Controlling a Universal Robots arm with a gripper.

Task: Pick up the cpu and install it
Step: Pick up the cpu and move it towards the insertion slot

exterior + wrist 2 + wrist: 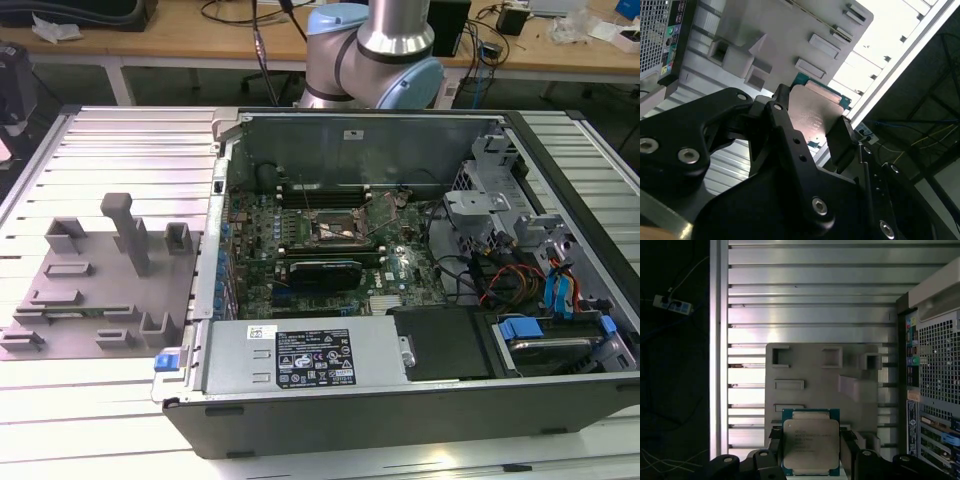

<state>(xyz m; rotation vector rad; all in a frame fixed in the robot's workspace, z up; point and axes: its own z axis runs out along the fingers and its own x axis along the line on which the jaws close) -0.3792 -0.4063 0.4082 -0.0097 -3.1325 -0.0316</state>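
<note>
The cpu [809,446], a thin square chip with a pale metal top and green edges, sits between the black fingers [774,440] of my gripper [810,442]. The gripper is shut on it and holds it high above the grey fixture plate [815,370]. In the second wrist view the cpu [812,112] shows again between the two fingers [840,140], with the fixture plate [790,30] behind it. In the exterior view the motherboard's dark socket [338,228] lies inside the open computer case [400,400], with its metal frame [385,205] raised.
The grey fixture plate [90,290] with upright blocks lies on the slatted metal table [130,140], at the exterior view's left of the case. The arm's base [370,50] stands behind the case. A power supply [310,355], drive cage and cables [520,270] crowd the case.
</note>
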